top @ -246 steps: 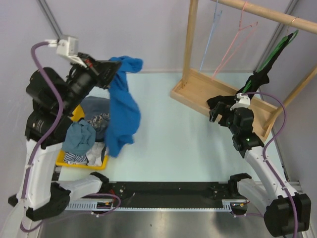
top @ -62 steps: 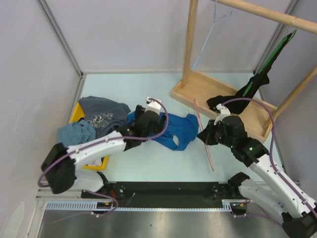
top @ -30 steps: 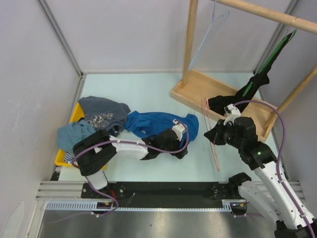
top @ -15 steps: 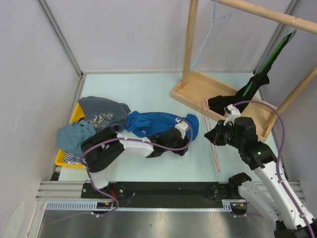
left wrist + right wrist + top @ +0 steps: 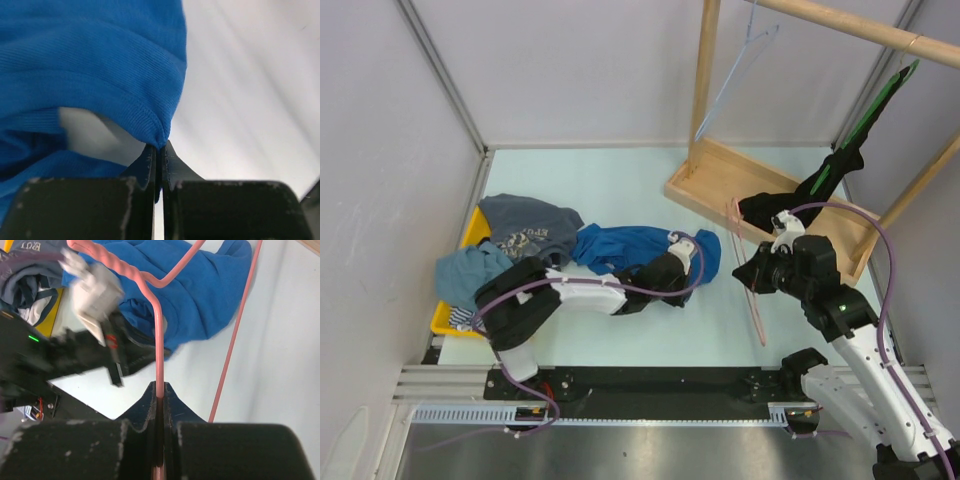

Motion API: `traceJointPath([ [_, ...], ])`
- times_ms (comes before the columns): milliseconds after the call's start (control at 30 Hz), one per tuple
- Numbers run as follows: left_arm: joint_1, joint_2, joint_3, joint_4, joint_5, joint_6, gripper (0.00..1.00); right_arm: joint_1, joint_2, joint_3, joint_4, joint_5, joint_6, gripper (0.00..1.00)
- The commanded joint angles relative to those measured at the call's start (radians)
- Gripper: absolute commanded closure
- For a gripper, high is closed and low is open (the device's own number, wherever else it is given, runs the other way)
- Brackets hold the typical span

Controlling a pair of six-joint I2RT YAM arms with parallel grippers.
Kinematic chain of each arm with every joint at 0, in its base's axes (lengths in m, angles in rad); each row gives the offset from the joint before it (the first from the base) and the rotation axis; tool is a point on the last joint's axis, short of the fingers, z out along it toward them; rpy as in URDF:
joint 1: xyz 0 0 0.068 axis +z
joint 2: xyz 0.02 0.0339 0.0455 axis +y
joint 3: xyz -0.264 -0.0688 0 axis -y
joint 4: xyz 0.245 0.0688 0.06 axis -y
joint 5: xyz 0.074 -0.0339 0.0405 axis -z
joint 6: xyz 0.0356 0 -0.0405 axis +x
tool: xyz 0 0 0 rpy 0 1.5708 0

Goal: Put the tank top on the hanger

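On the table [image 5: 620, 185]: tank top [image 5: 630, 245], hem pinched in the closed left gripper [image 5: 159, 149]; hanger [image 5: 158, 340], clamped by right gripper [image 5: 159, 396], alongside; threading not yet done

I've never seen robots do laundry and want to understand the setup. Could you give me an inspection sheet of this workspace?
Surface: pale table, no spills seen.
Job's things: blue tank top lies crumpled on the table; pink hanger is held to its right, not yet in the top.
Clutter: printed shirt and teal garment piled on a yellow bin.
Grippers: left gripper shut on the tank top's edge; right gripper shut on the pink hanger.
Cables: purple cable loops along each arm; no snag seen.
Surroundings: wooden rack with light blue hanger and green hanger bearing black cloth; grey walls.
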Motion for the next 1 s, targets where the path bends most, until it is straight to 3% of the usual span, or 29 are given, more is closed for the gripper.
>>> traceJointPath([
  [0,0.105,-0.210,0.019,-0.018,0.056,-0.035,1.00,-0.005,-0.004,0.025,0.026,-0.070,-0.051,1.00],
  [267,0.412,-0.372,0.024,-0.191,0.230,0.034,1.00,0.061,0.016,0.082,0.057,-0.291,-0.189,1.00],
  [400,0.532,-0.412,0.033,-0.268,0.241,0.076,1.00,0.191,0.048,0.096,0.108,-0.311,-0.191,1.00],
  [667,0.612,-0.516,0.016,-0.297,0.267,0.152,1.00,0.407,0.147,0.082,0.186,-0.246,-0.193,1.00],
  [967,0.664,-0.628,-0.035,-0.290,0.352,0.194,1.00,0.424,0.159,0.053,0.232,-0.279,-0.173,1.00],
])
